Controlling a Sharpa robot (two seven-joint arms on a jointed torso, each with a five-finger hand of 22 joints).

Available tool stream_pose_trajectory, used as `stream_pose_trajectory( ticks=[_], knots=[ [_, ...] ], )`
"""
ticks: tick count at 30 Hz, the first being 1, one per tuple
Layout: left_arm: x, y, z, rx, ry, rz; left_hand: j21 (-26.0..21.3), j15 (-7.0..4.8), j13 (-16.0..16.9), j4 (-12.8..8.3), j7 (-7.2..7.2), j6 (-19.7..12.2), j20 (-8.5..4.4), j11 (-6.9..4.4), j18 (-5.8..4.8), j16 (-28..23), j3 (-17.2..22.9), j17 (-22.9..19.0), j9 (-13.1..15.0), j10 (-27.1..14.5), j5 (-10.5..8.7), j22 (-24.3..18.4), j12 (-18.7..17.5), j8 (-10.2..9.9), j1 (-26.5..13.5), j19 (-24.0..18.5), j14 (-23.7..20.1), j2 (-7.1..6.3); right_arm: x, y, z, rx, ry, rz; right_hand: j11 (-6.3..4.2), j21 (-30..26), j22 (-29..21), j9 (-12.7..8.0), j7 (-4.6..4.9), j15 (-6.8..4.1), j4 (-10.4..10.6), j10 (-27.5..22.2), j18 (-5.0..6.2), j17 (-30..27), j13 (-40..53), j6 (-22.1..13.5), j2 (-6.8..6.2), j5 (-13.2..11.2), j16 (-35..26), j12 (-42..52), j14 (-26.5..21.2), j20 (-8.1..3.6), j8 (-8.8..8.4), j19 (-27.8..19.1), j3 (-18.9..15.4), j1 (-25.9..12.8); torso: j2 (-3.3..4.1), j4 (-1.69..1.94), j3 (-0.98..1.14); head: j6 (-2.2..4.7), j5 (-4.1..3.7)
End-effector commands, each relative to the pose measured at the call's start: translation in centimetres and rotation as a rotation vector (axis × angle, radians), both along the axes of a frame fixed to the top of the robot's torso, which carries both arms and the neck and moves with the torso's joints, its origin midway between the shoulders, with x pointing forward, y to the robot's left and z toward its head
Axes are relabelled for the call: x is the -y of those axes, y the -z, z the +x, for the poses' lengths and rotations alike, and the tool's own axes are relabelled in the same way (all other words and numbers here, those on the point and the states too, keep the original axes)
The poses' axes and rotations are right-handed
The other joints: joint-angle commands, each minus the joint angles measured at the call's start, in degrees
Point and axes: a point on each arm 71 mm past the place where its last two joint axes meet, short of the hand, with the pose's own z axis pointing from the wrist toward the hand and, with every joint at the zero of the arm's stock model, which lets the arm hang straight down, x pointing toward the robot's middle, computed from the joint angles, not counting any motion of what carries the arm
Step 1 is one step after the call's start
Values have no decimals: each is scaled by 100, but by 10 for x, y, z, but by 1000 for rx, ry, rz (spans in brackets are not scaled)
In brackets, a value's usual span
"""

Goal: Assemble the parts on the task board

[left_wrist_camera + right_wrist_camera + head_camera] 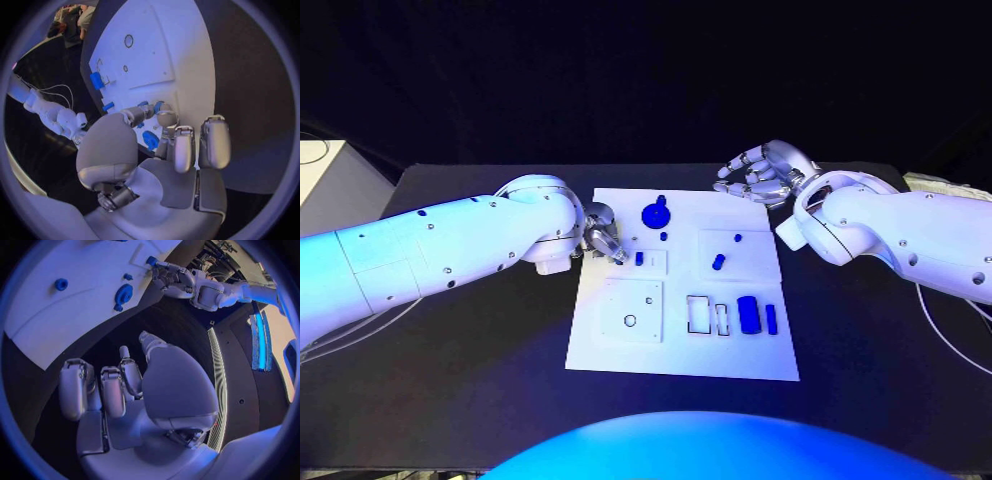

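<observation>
On the black table (473, 350) lies the white task board (678, 330). The left hand (599, 240) pinches a small blue part (639, 258) at the board's left edge. The right hand (759, 172) hovers empty, fingers apart, beyond the far right corner.

A black table (473, 340); a white box (332, 185) beside it.

Black table (473, 400), dark backdrop, pale cabinet (329, 185)
</observation>
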Motion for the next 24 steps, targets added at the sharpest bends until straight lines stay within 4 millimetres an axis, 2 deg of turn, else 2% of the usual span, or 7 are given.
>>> stream_pose_trajectory(
  ticks=[1, 4, 11, 13, 14, 21, 24],
  knots=[
    [4, 3, -2, -10, 5, -21, -44, -15, -26, -561, 9, -64, 10, 14, -44, -35, 501, 1411, 16, -67, -89, 161, -27, -9, 145, -33, 574, 217, -2, 0, -1, 0, -20, 0, -1, -18, 672, -3, 2, 22, 9, -14, 113, 1086, 335, -42, -13, 20, -33, 4, 481, 16, 14, 108, 38, -53, -2, 0, 2, 1, -4],
    [4, 3, -1, -11, 4, -20, -59, -4, -50, -564, 20, -93, 21, 26, -40, -42, 477, 1401, 19, -97, -286, 147, -33, -10, 171, -45, 570, 276, -2, 0, -1, -1, -20, 0, -1, -18, 672, -3, 2, 22, 9, -14, 113, 1086, 335, -42, -13, 20, -33, 4, 481, 16, 14, 108, 38, -53, -1, 1, 2, 1, -4],
    [4, 4, 0, -17, 3, -14, -77, 3, -74, -553, 27, -110, 27, 33, -34, -42, 458, 1401, 18, -120, -397, 123, -44, -14, 166, -64, 570, 288, -2, 1, -1, -2, -20, 0, -1, -18, 672, -3, 2, 22, 9, -14, 113, 1086, 335, -42, -13, 20, -33, 4, 481, 16, 14, 108, 38, -53, -2, 0, 2, 1, -9],
    [3, 4, 1, -23, 5, -8, -108, 14, -122, -529, 36, -143, 38, 45, -24, -58, 435, 1376, 12, -170, -609, 82, -68, -29, 169, -98, 562, 314, -2, 1, 0, -2, -20, 0, -1, -18, 672, -3, 2, 22, 9, -14, 113, 1086, 335, -42, -13, 20, -33, 4, 481, 16, 14, 108, 38, -53, -6, 0, 2, 1, -10],
    [3, 4, 1, -28, 6, -6, -147, 27, -184, -514, 53, -193, 51, 61, -11, -91, 439, 1325, -3, -241, -1073, 34, -98, -60, 206, -139, 543, 346, -2, 1, 0, -2, -20, -1, -1, -18, 672, -3, 2, 22, 9, -14, 113, 1086, 335, -42, -13, 20, -33, 4, 481, 16, 14, 108, 38, -53, -6, 1, 2, 1, -9],
    [1, 4, 2, -56, -14, -21, -185, 43, -223, -410, 71, -232, 65, 81, 2, -123, 335, 1275, -35, -289, -1109, -17, -106, -112, 119, -179, 525, 285, -3, 1, 0, -4, -21, -1, -1, -18, 672, -3, 2, 22, 9, -14, 113, 1086, 335, -42, -13, 20, -33, 4, 481, 16, 14, 108, 38, -53, -2, -1, 1, 1, -16],
    [0, 4, 3, -68, -31, -24, -205, 49, -266, -292, 79, -242, 74, 87, 9, -146, 363, 1240, -67, -337, -1098, -40, -125, -155, 77, -195, 511, 405, -3, 1, 0, -5, -21, -1, -1, -18, 672, -3, 2, 22, 9, -14, 113, 1086, 335, -42, -13, 20, -33, 4, 481, 16, 14, 108, 38, -53, -4, -2, 3, 1, -18]
  ],
)
